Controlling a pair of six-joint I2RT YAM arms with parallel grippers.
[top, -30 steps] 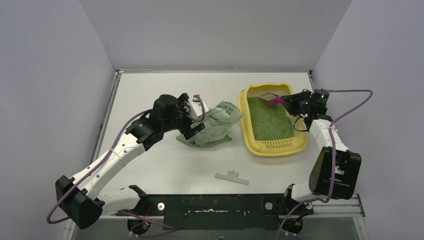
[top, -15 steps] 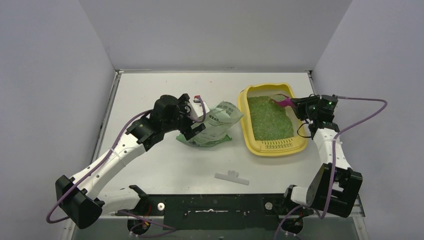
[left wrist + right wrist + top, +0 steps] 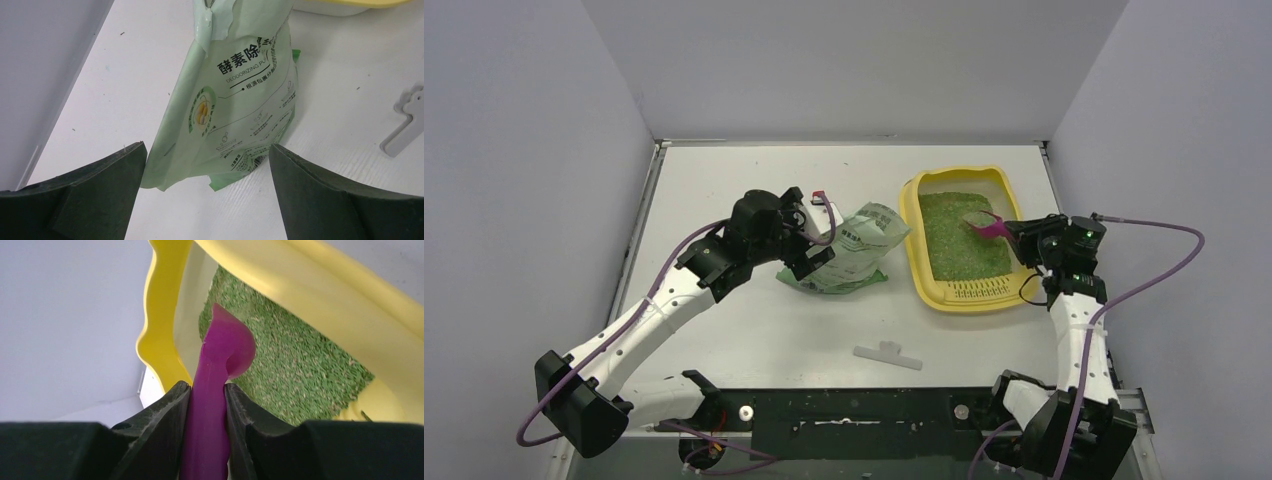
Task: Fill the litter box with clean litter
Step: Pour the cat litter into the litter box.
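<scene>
Top external view, with 12 o'clock at the far wall: the litter box [image 3: 977, 292] lies on the desk [image 3: 754, 180] at about 2 o'clock, its slotted grille strip at its own 6 o'clock end. The clean litter [image 3: 954, 245] covers most of its floor, with a bare pale strip along the 12 o'clock end.

The right gripper [image 3: 1016, 232] reaches in over the box's 3 o'clock rim. Its jaws are clamped on the handle of a magenta scoop [image 3: 991, 227], whose bowl sits above the litter. In the right wrist view the scoop [image 3: 216, 385] is pinched between the two fingers [image 3: 160, 425], bowl pointing away over the granules [image 3: 300, 365] and the yellow rim [image 3: 160, 340].

Near the middle of the desk stands a light-green printed bag [image 3: 854, 250], its torn top leaning toward 2 o'clock. The left gripper [image 3: 809, 240] is at the bag's 9 o'clock side with its jaws spread wide. The left wrist view shows the bag [image 3: 235, 100] between and just beyond the fingertips [image 3: 125, 165]; whether they touch it cannot be told.

A small white plastic piece [image 3: 888, 354] lies at 6 o'clock, apart from everything else.
</scene>
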